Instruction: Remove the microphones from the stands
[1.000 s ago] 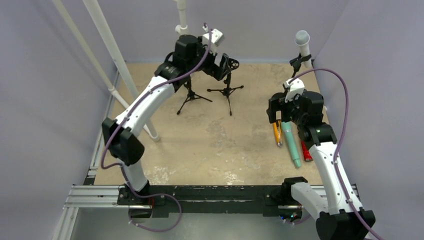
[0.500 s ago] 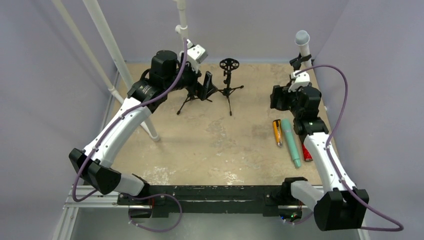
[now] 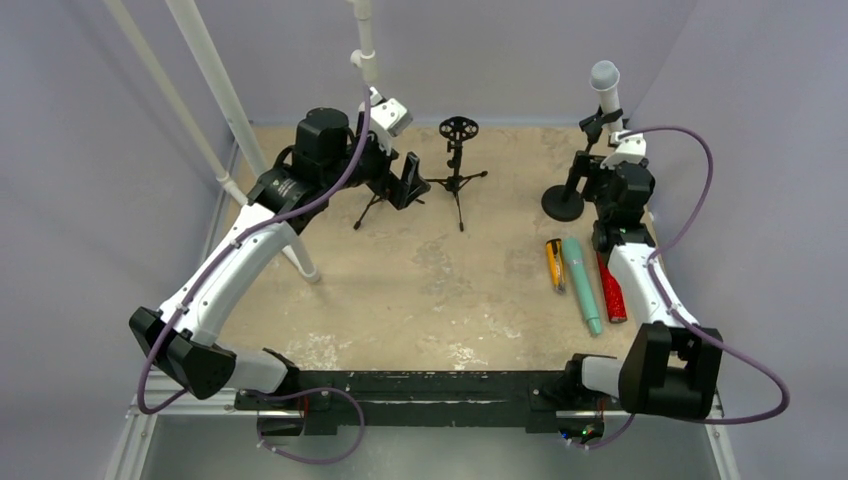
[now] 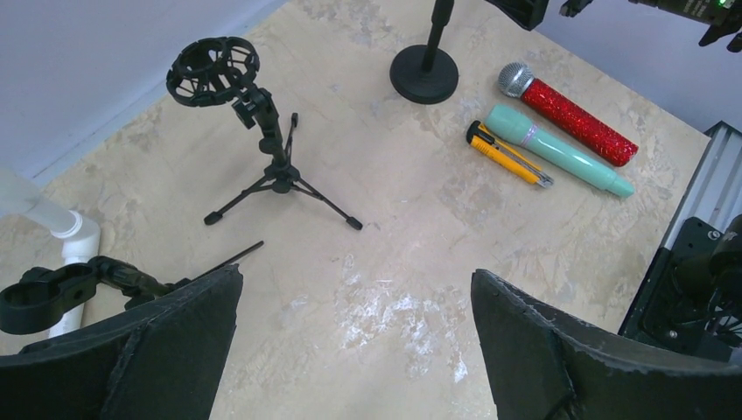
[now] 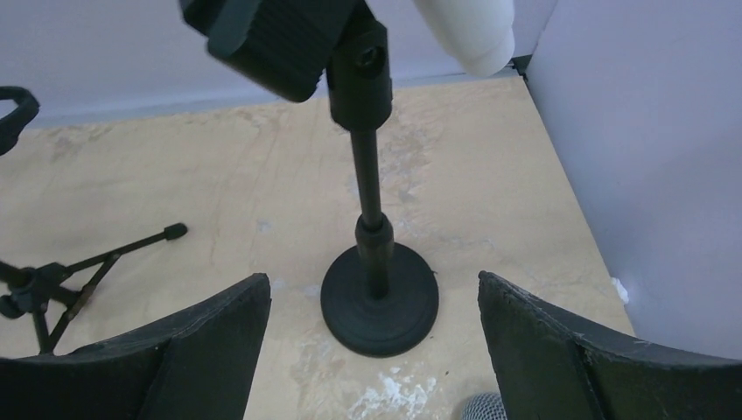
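- The white microphone (image 3: 604, 85), with its grey head, stands upright in the clip of a round-based stand (image 3: 563, 205) at the far right corner of the counter (image 3: 450, 290).
- The right fingers (image 5: 192, 350) are spread wide and hold nothing. In the wrist view the stand's pole rises between them, untouched.
- The left fingers (image 4: 149, 350) gape fully and are empty, above the counter near a tripod stand with a ring mount (image 3: 458, 160).
- A red microphone (image 3: 610, 290), a teal microphone (image 3: 582, 285) and an orange knife (image 3: 553, 265) lie side by side near the stand's base.

White microphone (image 3: 607, 97); black stand (image 3: 563, 204); mottled beige table (image 3: 450, 290).
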Tool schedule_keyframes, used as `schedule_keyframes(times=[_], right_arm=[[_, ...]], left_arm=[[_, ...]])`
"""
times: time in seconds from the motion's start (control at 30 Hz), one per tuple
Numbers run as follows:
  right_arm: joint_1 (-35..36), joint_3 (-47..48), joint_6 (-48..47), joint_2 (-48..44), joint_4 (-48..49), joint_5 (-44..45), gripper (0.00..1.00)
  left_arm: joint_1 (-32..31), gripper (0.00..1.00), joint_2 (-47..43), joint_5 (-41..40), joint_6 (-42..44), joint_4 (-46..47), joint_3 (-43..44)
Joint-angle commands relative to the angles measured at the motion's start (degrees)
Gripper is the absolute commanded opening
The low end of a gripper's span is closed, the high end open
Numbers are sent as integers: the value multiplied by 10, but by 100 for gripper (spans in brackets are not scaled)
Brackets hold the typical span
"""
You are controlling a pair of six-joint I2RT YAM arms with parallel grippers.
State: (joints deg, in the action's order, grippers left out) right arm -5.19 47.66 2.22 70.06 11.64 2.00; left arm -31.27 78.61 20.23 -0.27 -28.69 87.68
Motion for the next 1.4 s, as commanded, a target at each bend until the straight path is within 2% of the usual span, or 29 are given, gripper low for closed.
schedule_keyframes(times=[0.0,0.23,0.7,1.0,1.33,1.37], right_arm=[[-16,36,28,36,84,5,84],[-23,43,40,98,167,-18,79],[-24,56,4,207,300,-36,67],[-23,41,7,238,354,-57,44],[-23,11,16,235,367,-86,1],[-23,8,18,232,366,-88,0]], left_arm=[[2,100,-5,-1,15,18,-8],[2,100,9,-2,18,20,-8],[2,100,57,9,11,21,13],[2,100,72,9,18,21,15],[2,100,73,10,19,20,18],[2,100,72,10,19,19,18]])
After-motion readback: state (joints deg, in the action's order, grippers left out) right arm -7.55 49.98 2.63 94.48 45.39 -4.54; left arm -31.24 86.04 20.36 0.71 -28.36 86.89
